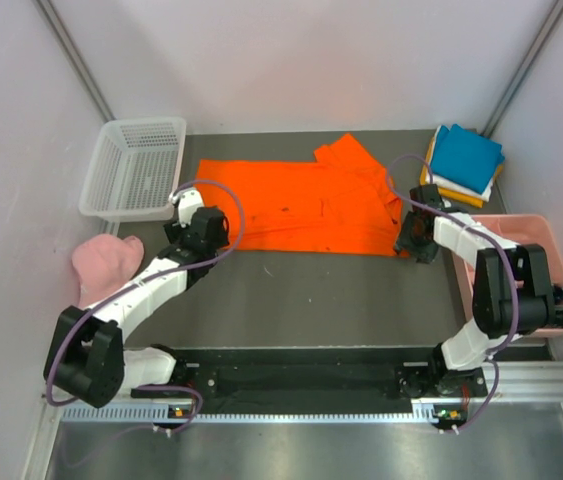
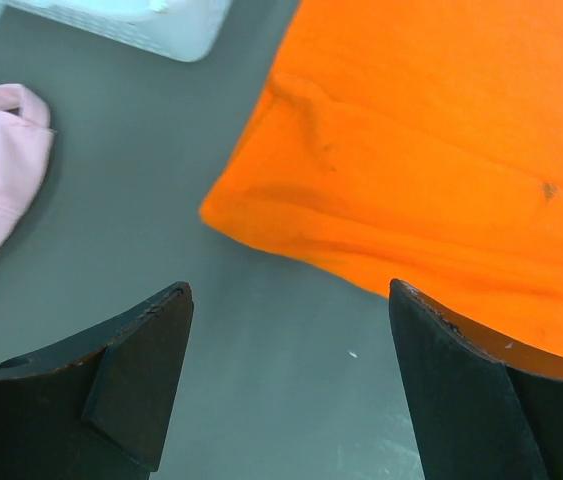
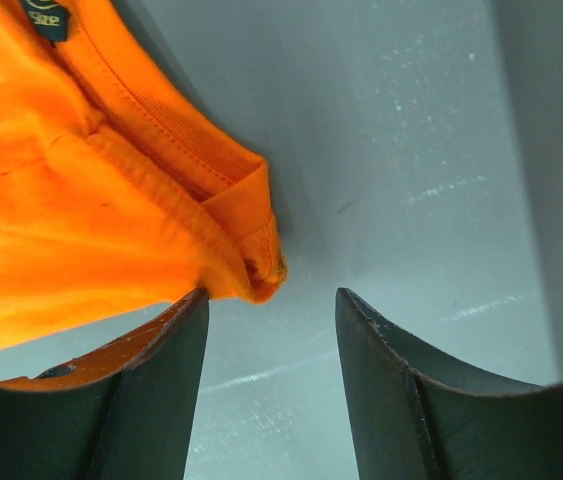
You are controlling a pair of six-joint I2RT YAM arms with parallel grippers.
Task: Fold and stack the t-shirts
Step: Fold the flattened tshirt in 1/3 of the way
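Orange t-shirt [image 1: 301,205] lies flat across the table's middle toward 12 o'clock, seemingly already doubled lengthwise, with the pink cap [image 1: 106,262] at 9 o'clock and the white basket [image 1: 143,124] at 10 o'clock. The left gripper [image 2: 291,290] hangs released over bare table just beside the shirt's near-left corner, and the right gripper [image 3: 271,295], now closing, sits at the near-right corner by the collar, likely so both ends can be pinched together. At 2 o'clock a teal t-shirt [image 1: 466,155] tops the folded stack, above the pink bin [image 1: 521,222].

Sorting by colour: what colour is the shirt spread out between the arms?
The shirt is bright orange, clearest from the top camera.
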